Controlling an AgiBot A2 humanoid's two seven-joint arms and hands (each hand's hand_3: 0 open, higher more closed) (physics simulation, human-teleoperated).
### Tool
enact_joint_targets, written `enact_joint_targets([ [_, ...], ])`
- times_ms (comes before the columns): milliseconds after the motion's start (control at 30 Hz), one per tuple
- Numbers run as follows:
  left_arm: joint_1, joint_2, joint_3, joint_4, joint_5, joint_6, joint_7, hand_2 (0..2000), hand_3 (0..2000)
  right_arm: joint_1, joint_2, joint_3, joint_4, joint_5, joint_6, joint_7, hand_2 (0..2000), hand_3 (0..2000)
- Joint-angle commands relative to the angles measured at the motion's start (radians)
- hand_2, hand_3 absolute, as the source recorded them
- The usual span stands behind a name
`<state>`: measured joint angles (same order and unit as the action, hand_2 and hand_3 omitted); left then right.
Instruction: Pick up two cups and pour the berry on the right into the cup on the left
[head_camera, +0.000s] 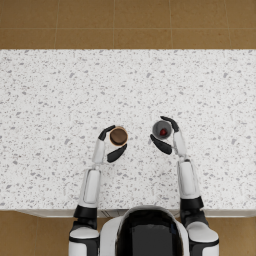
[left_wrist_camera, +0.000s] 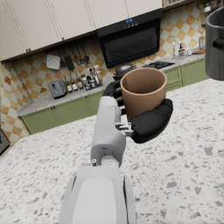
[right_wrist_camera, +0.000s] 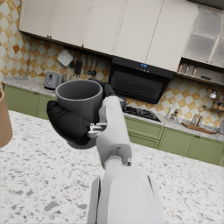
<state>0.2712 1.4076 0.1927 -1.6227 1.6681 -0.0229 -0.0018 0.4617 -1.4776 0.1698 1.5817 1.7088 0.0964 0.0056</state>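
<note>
Your left robot hand (head_camera: 111, 145) clasped the brown cup (head_camera: 118, 136) upright above the speckled surface (head_camera: 50, 100); the cup was plain, tan-walled, slightly tapered and dark inside from above. Your right robot hand (head_camera: 167, 136) clasped the grey cup (head_camera: 162, 130), also upright, with a single red berry (head_camera: 163, 132) at its bottom. The two cups stood side by side, apart. Beyond the surface, you saw green cabinets (right_wrist_camera: 175, 142) and a black range hood (left_wrist_camera: 130, 43).

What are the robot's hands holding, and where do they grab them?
The left hand holds the brown cup around its side. The right hand holds the grey cup around its side, with the red berry inside.
</note>
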Motion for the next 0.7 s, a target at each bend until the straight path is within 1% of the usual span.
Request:
enact_joint_targets([
  [33, 0.016, 0.009, 0.089, -0.006, 0.003, -0.001, 0.000, 2000, 1280, 0.092, -0.032, 0.036, -0.020, 0.032, 0.001, 0.000, 2000, 1280],
  [133, 0.015, 0.015, 0.106, 0.006, 0.008, -0.003, 0.000, 2000, 1280, 0.111, -0.044, 0.064, -0.014, 0.127, 0.003, 0.000, 2000, 1280],
  [267, 0.010, 0.020, 0.117, 0.002, 0.010, -0.002, 0.000, 2000, 1280, 0.151, -0.064, 0.085, -0.055, 0.255, 0.007, 0.002, 2000, 1280],
  [367, 0.004, 0.022, 0.111, 0.008, 0.011, -0.003, 0.000, 2000, 1280, 0.146, -0.066, 0.106, -0.025, 0.351, 0.008, 0.002, 2000, 1280],
  [567, 0.020, 0.039, 0.097, 0.051, 0.011, -0.002, 0.000, 2000, 1280, 0.133, -0.068, 0.131, 0.030, 0.543, 0.013, 0.003, 2000, 1280],
  [700, 0.029, 0.048, 0.086, 0.075, 0.011, -0.001, 0.000, 2000, 1280, 0.114, -0.065, 0.147, 0.091, 0.672, 0.014, 0.004, 2000, 1280],
])
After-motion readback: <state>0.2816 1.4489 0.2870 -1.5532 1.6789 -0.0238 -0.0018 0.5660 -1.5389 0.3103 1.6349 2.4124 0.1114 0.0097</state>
